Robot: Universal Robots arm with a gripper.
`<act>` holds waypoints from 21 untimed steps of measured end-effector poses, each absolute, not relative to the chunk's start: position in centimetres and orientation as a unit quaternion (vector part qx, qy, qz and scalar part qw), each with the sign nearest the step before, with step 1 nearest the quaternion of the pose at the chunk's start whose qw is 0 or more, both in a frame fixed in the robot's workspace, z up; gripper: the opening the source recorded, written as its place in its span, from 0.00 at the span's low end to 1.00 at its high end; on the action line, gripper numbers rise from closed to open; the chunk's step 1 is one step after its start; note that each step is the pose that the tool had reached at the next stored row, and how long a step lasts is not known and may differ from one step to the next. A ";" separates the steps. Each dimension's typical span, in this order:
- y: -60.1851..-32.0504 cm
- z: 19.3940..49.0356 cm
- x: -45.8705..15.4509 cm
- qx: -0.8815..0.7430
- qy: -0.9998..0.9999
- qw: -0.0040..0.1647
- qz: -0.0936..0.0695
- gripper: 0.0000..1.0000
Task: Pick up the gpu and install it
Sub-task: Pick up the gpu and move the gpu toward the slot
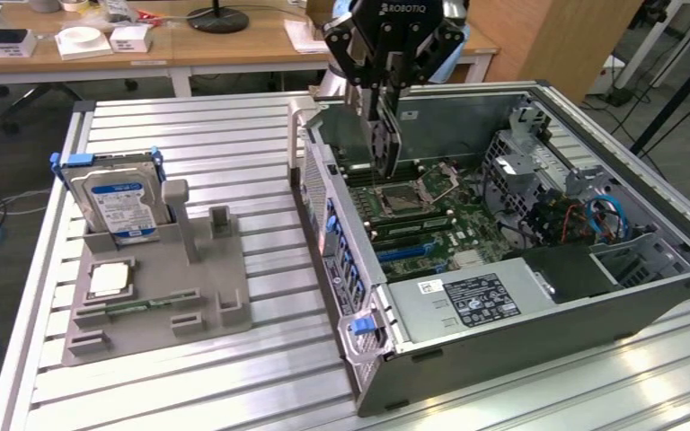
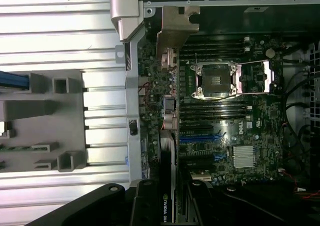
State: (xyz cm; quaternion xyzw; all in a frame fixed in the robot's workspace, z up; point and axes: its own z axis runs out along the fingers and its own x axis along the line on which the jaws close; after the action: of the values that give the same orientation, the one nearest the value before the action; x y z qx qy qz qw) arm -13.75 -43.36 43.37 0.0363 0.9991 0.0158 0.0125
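Note:
The gpu (image 1: 367, 142), a slim dark card with a silvery bracket at one end, hangs on edge above the open computer case (image 1: 632, 296). My black gripper (image 1: 384, 88) is shut on its upper edge. The card's lower edge sits well above the motherboard (image 1: 423, 224), near the case's rear wall. In the wrist view I look down along the gpu (image 2: 168, 141), edge-on, its bracket (image 2: 177, 28) over the case's rear corner. The gripper (image 2: 166, 206) clamps the card from both sides. Blue expansion slots (image 2: 200, 136) lie just beside the card's line.
A grey fixture (image 1: 201, 310) on the slatted aluminium table at the exterior view's left holds a silver hard drive (image 1: 118, 202) with a blue label, a processor chip (image 1: 105, 280) and a narrow green memory strip (image 1: 141, 305). Desks with clutter stand behind.

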 end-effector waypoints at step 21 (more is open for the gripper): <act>-43.4 43.4 -11.8 0.036 0.999 0.013 0.016 0.26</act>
State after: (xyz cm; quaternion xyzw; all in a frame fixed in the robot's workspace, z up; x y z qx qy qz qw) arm -11.84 -43.36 43.37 0.0362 0.9991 0.0158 0.0125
